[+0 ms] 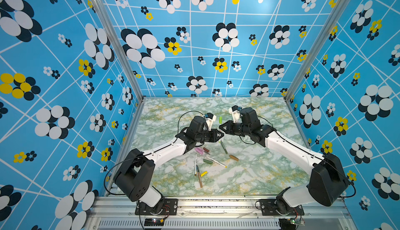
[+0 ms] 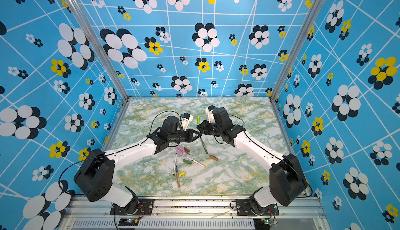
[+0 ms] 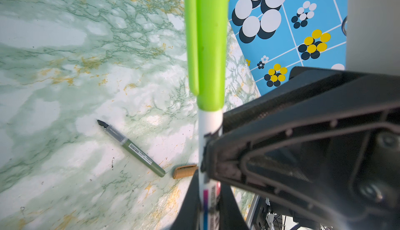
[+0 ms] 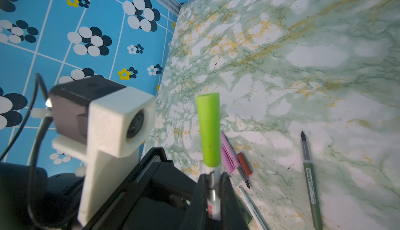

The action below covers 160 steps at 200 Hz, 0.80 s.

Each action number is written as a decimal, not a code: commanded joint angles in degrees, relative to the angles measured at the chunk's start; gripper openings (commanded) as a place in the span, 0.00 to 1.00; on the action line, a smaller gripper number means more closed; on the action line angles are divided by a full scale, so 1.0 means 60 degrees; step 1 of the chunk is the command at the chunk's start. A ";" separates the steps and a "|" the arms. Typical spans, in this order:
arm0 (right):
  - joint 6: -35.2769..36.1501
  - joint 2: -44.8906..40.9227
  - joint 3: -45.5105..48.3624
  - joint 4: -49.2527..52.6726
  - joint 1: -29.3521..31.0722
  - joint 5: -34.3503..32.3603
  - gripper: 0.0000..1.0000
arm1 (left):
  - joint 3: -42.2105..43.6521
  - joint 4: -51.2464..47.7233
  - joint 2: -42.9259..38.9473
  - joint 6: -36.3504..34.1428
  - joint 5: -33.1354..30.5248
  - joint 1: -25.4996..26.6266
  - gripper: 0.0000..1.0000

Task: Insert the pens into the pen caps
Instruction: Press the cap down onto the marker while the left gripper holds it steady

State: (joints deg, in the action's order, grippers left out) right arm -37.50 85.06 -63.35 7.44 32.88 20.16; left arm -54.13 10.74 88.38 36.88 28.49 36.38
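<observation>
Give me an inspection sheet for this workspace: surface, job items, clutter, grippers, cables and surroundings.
Surface: green-veined marble-look table, small dark specks.
Job's things: white pen wearing the light green cap, held above the table; lying loose are a dark green pen, brown pen, bare white pens, and pink cap, brown cap, tan cap, dark green cap, yellow cap.
Clutter: nothing seen.
Grippers: left gripper and right gripper both shut on the white pen's barrel, tips meeting mid-table.
Cables: black cable looping by the left arm's base; none lies among the pens.
Surroundings: blue flower-patterned walls, aluminium frame posts.
</observation>
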 commanded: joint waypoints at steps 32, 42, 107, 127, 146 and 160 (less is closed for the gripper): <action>0.0038 0.0402 -0.0075 -0.0069 0.0145 -0.0036 0.19 | -0.0213 0.0364 -0.0081 -0.0099 0.0045 0.0045 0.00; 0.0038 0.0428 -0.0071 -0.0083 0.0144 -0.0035 0.19 | -0.0199 0.0364 -0.0088 -0.0102 0.0038 0.0045 0.00; -0.0054 0.0151 -0.0092 0.0202 0.0144 -0.0614 0.02 | -0.0270 0.0163 -0.0045 0.0029 -0.0255 0.0044 0.00; -0.0243 0.0201 -0.0330 0.0605 0.0096 -0.0856 0.01 | -0.0270 -0.0013 -0.0148 -0.0031 -0.0330 0.0045 0.18; -0.0140 0.0280 -0.0675 0.1190 -0.0026 -0.1147 0.01 | -0.0134 -0.0426 -0.0486 -0.0344 -0.0544 0.0087 0.38; 0.0049 0.0347 -0.0906 0.1789 -0.0210 -0.1379 0.01 | -0.0028 -0.1087 -0.0960 -0.0813 -0.0961 0.0198 0.49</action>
State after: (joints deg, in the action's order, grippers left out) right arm -37.69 86.76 -65.30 11.31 33.12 16.16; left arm -54.15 9.34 87.68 35.81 26.39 36.56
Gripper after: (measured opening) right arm 0.123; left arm 0.420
